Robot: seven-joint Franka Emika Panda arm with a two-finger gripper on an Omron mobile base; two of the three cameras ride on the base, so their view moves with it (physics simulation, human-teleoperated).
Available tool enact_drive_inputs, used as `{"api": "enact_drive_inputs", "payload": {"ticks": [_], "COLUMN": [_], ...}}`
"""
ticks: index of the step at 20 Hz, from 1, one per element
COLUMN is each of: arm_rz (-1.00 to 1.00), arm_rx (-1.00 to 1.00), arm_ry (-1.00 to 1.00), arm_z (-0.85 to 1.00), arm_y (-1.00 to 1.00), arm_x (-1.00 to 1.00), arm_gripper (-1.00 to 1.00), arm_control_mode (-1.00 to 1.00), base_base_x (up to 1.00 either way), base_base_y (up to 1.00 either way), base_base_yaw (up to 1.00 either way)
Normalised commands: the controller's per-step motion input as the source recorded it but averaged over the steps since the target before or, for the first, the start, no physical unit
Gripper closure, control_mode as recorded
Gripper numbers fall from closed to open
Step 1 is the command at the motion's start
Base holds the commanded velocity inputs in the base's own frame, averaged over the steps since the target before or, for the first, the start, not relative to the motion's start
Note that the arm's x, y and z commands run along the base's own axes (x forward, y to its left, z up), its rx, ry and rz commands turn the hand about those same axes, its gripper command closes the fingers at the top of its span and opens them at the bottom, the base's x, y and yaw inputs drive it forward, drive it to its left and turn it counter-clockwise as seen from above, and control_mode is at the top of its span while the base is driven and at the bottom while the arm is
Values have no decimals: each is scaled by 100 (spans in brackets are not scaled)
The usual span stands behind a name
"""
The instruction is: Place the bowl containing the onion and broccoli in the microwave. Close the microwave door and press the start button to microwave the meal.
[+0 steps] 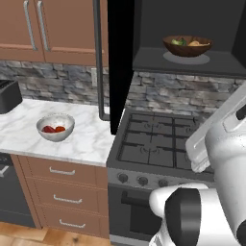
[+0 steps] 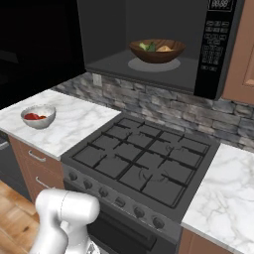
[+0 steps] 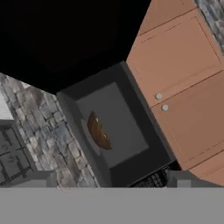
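Sitting centred in the microwave (image 2: pixel 149 44), the bowl (image 2: pixel 157 50) is seen with the microwave door (image 1: pixel 120 62) left swung wide; the hand's spread cannot be told.

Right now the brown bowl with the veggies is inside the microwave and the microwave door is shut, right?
Not quite. The bowl with the onion and broccoli does sit inside the microwave, but the microwave door is open, swung out to the left. The left base view shows it edge-on, with the cavity uncovered.
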Motion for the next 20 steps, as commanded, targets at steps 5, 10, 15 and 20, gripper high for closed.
{"api": "enact_drive_inputs", "payload": {"ticks": [5,10,15,20], "arm_rz": [0,0,0,-4], "arm_rx": [-27,-27,-17,-11], "arm_ry": [0,1,3,8], "arm_z": [48,-2,-25,-23], "arm_y": [77,95,86,77], "arm_x": [-68,-16,4,33], "arm_gripper": [-100,-100,-100,-100], "arm_control_mode": [-100,-100,-100,-100], "base_base_x": [0,0,0,0], "base_base_y": [0,0,0,0], "base_base_yaw": [0,0,0,0]}}
